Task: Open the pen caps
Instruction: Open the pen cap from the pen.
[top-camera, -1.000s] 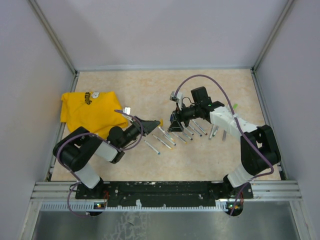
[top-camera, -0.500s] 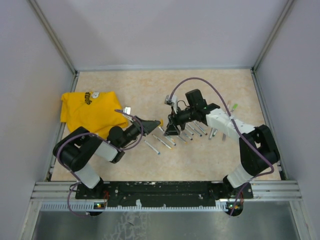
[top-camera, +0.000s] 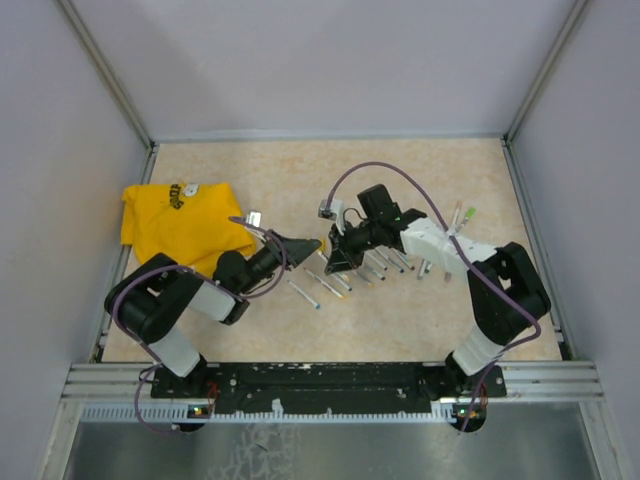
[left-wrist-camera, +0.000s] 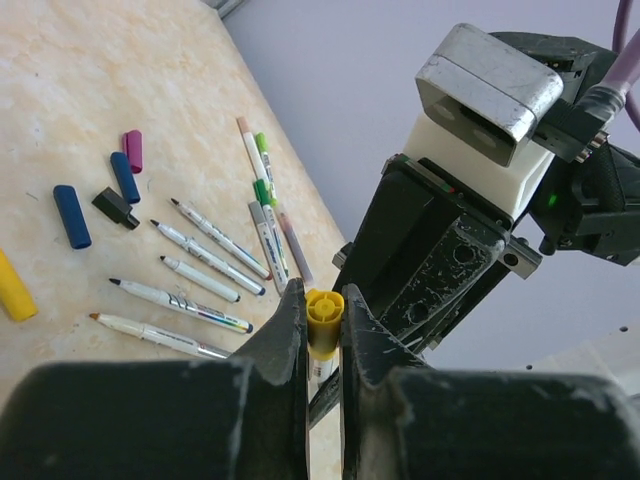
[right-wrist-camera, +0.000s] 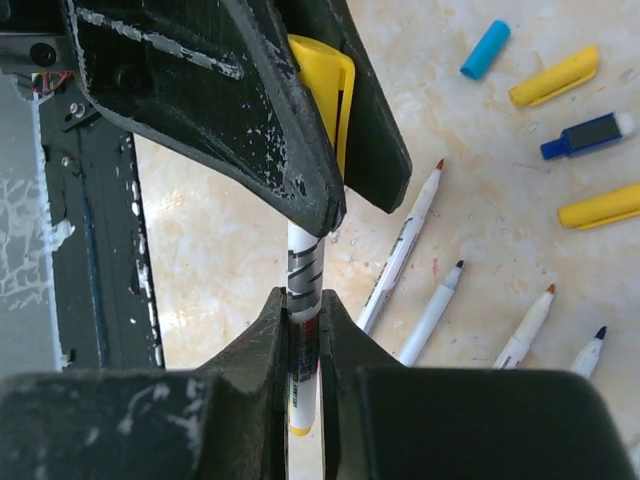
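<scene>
A white pen with a yellow cap (left-wrist-camera: 323, 318) hangs between the two arms above the table. My left gripper (left-wrist-camera: 322, 300) is shut on that yellow cap (right-wrist-camera: 325, 85). My right gripper (right-wrist-camera: 303, 305) is shut on the pen's white barrel (right-wrist-camera: 303, 265), just below the left fingers (right-wrist-camera: 250, 120). In the top view the left gripper (top-camera: 310, 245) and the right gripper (top-camera: 335, 262) meet tip to tip at mid table. Loose pen caps lie on the table: blue (left-wrist-camera: 72, 215), magenta (left-wrist-camera: 132, 150), black (left-wrist-camera: 115, 207) and yellow (right-wrist-camera: 553, 76).
Several uncapped pens (top-camera: 380, 262) lie in a row under and beside the right gripper. Two green-capped pens (left-wrist-camera: 262, 165) lie further back. A yellow cloth (top-camera: 180, 225) covers the table's left side. Metal frame posts and grey walls close the table in.
My right gripper has moved left to the pen held by the left gripper and has shut on its barrel. The left arm has stayed still.
</scene>
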